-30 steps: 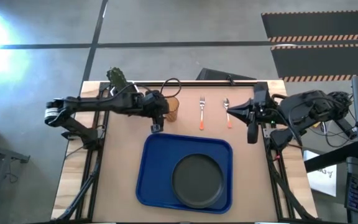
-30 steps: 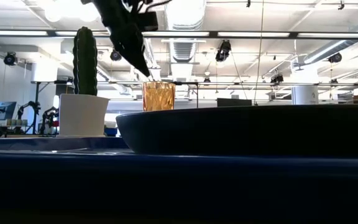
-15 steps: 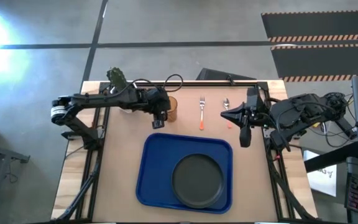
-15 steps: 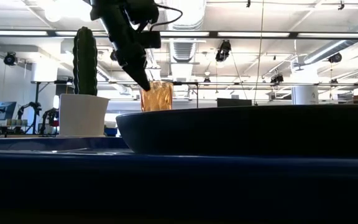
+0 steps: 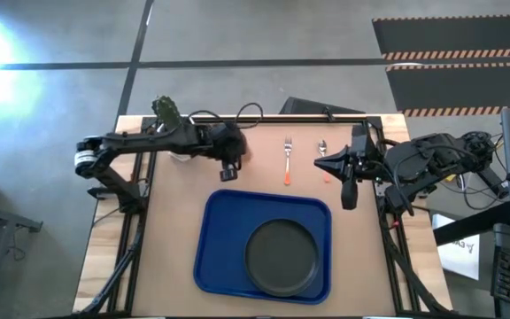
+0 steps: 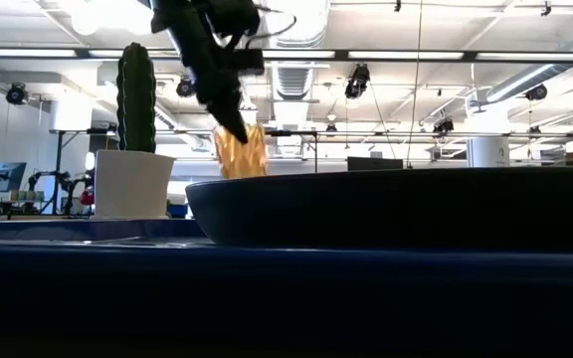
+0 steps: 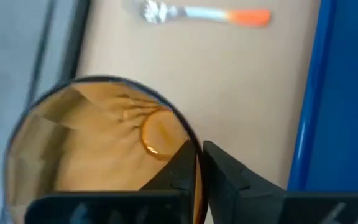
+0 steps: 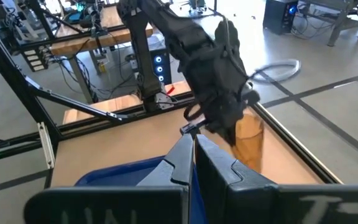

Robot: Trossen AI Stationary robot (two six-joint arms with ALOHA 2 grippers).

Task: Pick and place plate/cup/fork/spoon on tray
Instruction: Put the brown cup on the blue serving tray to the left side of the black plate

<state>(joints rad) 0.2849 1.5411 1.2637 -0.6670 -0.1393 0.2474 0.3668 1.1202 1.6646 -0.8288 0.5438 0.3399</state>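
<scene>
The amber cup [image 6: 239, 154] is tilted behind the plate's rim in the low view. My left gripper [image 7: 197, 152] is shut on its rim. Seen from above, that gripper [image 5: 228, 168] covers most of the cup, just beyond the blue tray's [image 5: 224, 213] far left corner. The dark plate [image 5: 282, 257] lies in the tray. The fork [image 5: 287, 161] and the spoon [image 5: 324, 159] lie flat on the table beyond the tray. My right gripper [image 5: 350, 173] is shut and holds nothing. It hovers with its fingertips over the spoon's handle, as seen from above. My left gripper pinches the cup's wall at the rim [image 7: 196, 163], on the side toward the tray. One finger [image 7: 176, 171] is inside the cup and the other finger [image 7: 229, 177] is outside. The fingers slant down from above. The cup [image 8: 248, 140] tilts; the plate hides its base.
A white pot with a green cactus [image 5: 168, 113] stands at the table's far left corner, close behind my left arm. Bare wood lies to the left and right of the tray. The tray's left half [image 5: 220, 252] holds nothing.
My left gripper has shut on the cup's rim, and the cup has gone from upright to tilted. My right gripper moved a little toward the table's left, nearer the spoon, then held still.
</scene>
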